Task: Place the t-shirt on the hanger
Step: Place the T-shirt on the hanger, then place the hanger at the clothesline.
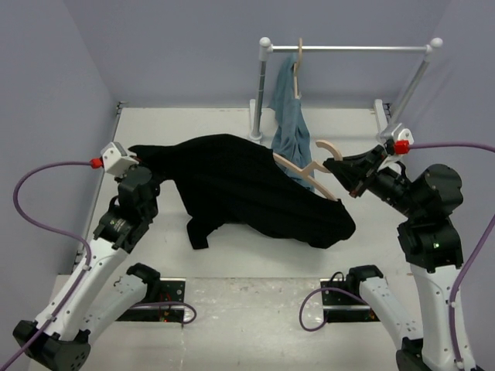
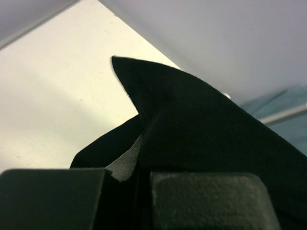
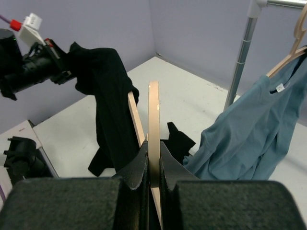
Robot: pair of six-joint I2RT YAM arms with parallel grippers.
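Observation:
The black t-shirt (image 1: 240,185) hangs stretched in the air between my two grippers. My left gripper (image 1: 139,164) is shut on its left end; in the left wrist view black cloth (image 2: 201,124) rises from between the jaws. The tan wooden hanger (image 1: 317,168) sits with both arm ends inside the shirt's right part, hook and middle bare. My right gripper (image 1: 340,171) is shut on the hanger; in the right wrist view the jaws clamp the hanger (image 3: 153,115), and the shirt (image 3: 108,100) drapes over its far arm.
A white clothes rail (image 1: 348,49) stands at the back with a blue-grey garment (image 1: 290,127) on a second wooden hanger (image 1: 299,58). Its post (image 1: 257,93) is just behind the shirt. Purple walls enclose the white table (image 1: 255,239).

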